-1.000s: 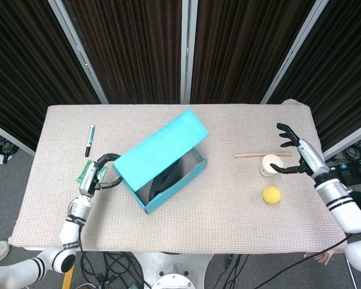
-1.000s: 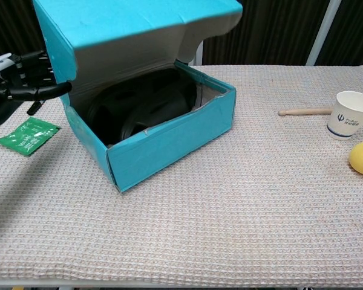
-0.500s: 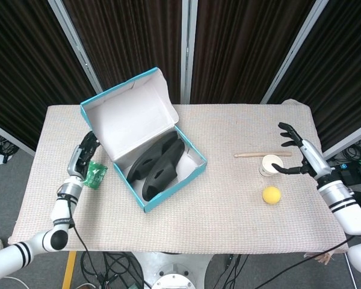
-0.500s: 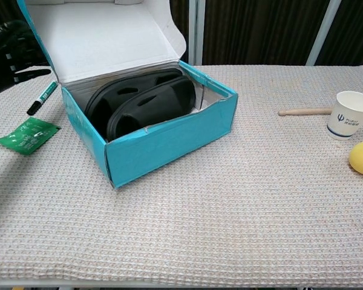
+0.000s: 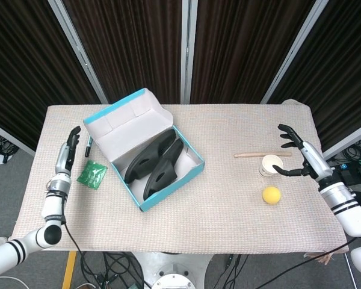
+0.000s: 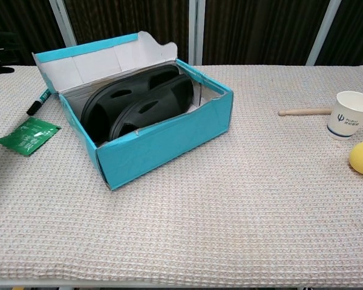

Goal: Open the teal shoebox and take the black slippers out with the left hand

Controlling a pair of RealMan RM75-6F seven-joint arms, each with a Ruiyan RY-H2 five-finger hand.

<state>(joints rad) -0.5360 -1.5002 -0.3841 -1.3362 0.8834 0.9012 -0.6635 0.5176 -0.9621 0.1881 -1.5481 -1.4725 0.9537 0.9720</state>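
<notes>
teal shoebox (image 5: 143,158) lid up | left robot hand (image 5: 67,152), right robot hand (image 5: 301,158) (head view only) both spread, empty

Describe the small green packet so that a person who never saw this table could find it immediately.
Start from the open teal shoebox holding the black slippers, left of the table's centre in the head view. Just left of the box, flat on the cloth, lies the green packet. Its neighbour, the marker pen, is long and thin; the packet is squarish and all green.

table (image 5: 228,198): beige woven cloth | backdrop: dark pleated curtains (image 5: 132,42), grey posts | floor: grey, cables
</notes>
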